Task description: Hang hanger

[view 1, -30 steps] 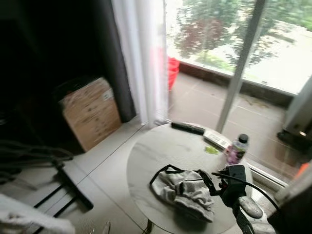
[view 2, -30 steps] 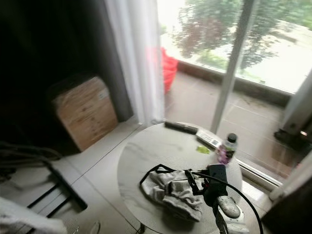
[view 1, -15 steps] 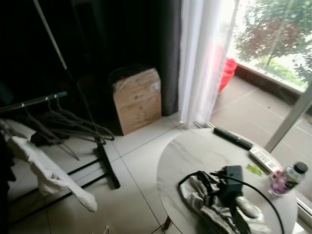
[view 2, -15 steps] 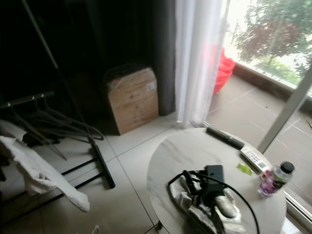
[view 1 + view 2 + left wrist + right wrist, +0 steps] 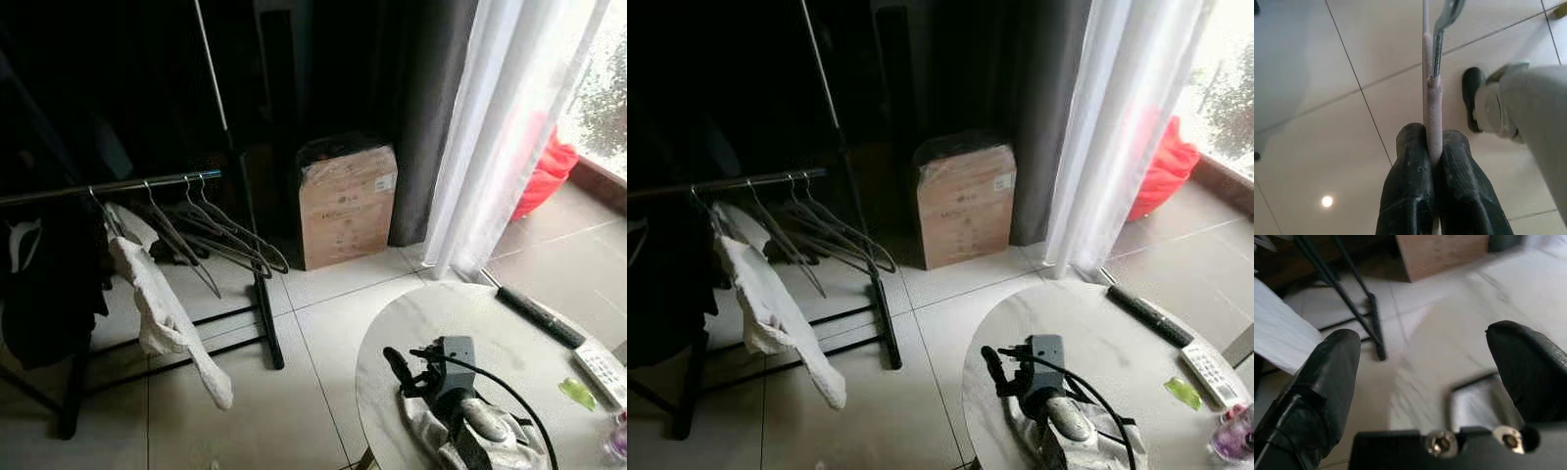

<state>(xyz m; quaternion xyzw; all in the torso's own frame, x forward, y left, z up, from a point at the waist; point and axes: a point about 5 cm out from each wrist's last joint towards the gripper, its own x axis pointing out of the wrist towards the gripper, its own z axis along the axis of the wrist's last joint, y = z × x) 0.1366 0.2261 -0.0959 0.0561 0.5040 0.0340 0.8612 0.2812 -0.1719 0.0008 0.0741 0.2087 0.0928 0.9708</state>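
The left gripper [image 5: 1432,161] has its 2 fingers [image 5: 1408,186] pressed together on a pale pink hanger [image 5: 1428,93], whose metal hook [image 5: 1445,19] points away over the tiled floor [image 5: 1352,147]; a person's shoe and trouser leg [image 5: 1518,112] stand nearby. The right gripper [image 5: 1425,377] is spread wide and holds nothing, poised above the round table [image 5: 519,338] at 4 o'clock, over a grey garment [image 5: 480,431]. The clothes rail [image 5: 108,186] at 9 o'clock carries several empty hangers [image 5: 211,230] and a white cloth [image 5: 162,304]. A cardboard box [image 5: 346,204] stands at 12 o'clock.
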